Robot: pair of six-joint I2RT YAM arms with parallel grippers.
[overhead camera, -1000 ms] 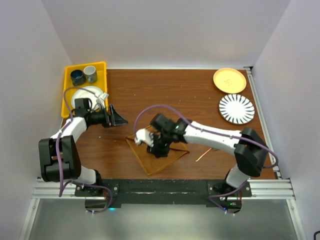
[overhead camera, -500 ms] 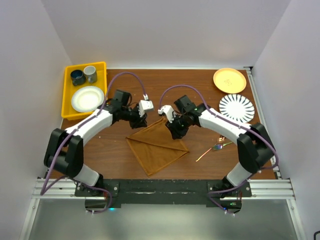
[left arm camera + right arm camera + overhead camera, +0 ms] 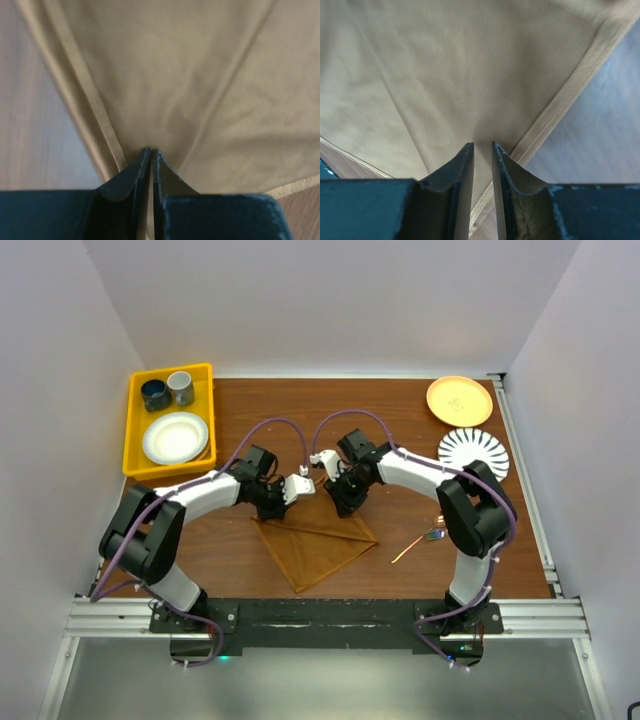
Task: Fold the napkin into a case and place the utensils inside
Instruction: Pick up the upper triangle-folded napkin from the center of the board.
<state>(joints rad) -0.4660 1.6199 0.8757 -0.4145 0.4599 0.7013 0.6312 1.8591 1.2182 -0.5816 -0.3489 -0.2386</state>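
My left hand (image 3: 151,152) is closed and empty, pressing on the napkin (image 3: 200,90). Its two dark fingers meet with only a sliver between them, and creases fan out from the tips, right beside a hemmed edge. My right hand (image 3: 483,147) stands a touch wider, and cloth shows through the gap between its fingers, so I read it as empty too, just inside the hem on its side.

From overhead, both hands sit close together at the far part of the cloth, near the middle of the tabletop (image 3: 400,440). I take the paired touch to be for smoothing: two hands on the cloth should let me flatten it evenly and lay a straight fold.

The rest of the napkin lies flat, roughly triangular. One corner points toward the arm bases, and its widest line runs left to right, dipping slightly to the right. It is not yet a case.

The utensils (image 3: 425,538) lie on bare wood to the right, apart from the cloth. They slant from near-left to far-right, and I judge they are waiting there until a pocket exists.
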